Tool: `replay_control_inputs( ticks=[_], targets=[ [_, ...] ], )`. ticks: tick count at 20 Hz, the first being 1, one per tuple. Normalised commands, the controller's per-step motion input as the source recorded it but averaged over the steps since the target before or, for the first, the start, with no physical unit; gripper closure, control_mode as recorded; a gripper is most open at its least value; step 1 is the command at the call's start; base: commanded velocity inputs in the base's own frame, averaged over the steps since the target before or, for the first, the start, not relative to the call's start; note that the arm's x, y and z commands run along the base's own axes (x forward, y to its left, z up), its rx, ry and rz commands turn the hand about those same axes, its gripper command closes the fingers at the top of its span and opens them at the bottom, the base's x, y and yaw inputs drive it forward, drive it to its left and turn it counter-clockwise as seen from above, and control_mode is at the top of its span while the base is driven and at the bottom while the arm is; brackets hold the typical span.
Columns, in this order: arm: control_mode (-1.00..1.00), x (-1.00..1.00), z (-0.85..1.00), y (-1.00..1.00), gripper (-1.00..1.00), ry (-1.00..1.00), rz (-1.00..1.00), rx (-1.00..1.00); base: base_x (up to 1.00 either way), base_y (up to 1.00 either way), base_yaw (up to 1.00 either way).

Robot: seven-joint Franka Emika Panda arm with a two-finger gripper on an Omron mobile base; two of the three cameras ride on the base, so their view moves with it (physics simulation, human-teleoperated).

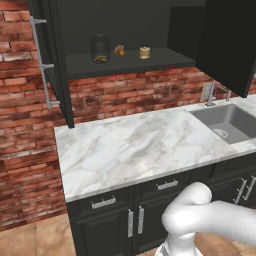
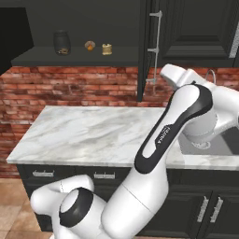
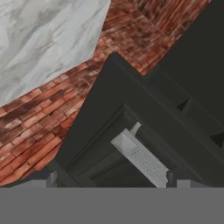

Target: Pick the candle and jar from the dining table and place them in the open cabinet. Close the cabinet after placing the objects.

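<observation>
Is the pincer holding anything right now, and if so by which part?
Nothing is held. The pincer is open, near the door handle; the jar and candle sit on the cabinet shelf.

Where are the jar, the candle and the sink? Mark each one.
jar [image 1: 100, 48], left base view, on its dark rounded body.
candle [image 1: 144, 52], left base view, on its tan side.
sink [image 1: 227, 120], left base view, on the grey basin floor.

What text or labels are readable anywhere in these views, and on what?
Small dark lettering runs along the white link of the arm in the right base view: too small and blurred to read.
Jar, candle, cabinet doors, counter, sink: no text or labels visible.
</observation>
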Motion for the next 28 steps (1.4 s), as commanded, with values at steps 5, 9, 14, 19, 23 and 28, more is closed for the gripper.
replay_control_inputs(
  ticks=[5, 9, 14, 19, 23, 28],
  targets=[
    [-1.00, 0.40, 0.00, 0.00, -1.00, 0.00, 0.00, 0.02, 0.00, 0.00, 0.00],
    [-1.00, 0.32, 0.00, 0.00, -1.00, 0.00, 0.00, 0.02, 0.00, 0.00, 0.00],
    [-1.00, 0.26, 0.00, 0.00, -1.00, 0.00, 0.00, 0.03, 0.00, 0.00, 0.00],
    [-1.00, 0.20, 0.00, 0.05, -1.00, 0.00, 0.00, 0.04, 0.00, 0.00, 0.00],
    [-1.00, 0.07, 0.00, 0.16, -1.00, 0.00, 0.01, 0.04, 0.00, 0.00, 0.00],
    [-1.00, 0.00, 0.00, 0.26, -1.00, 0.00, 0.03, 0.04, 0.00, 0.00, 0.00]
  ],
)
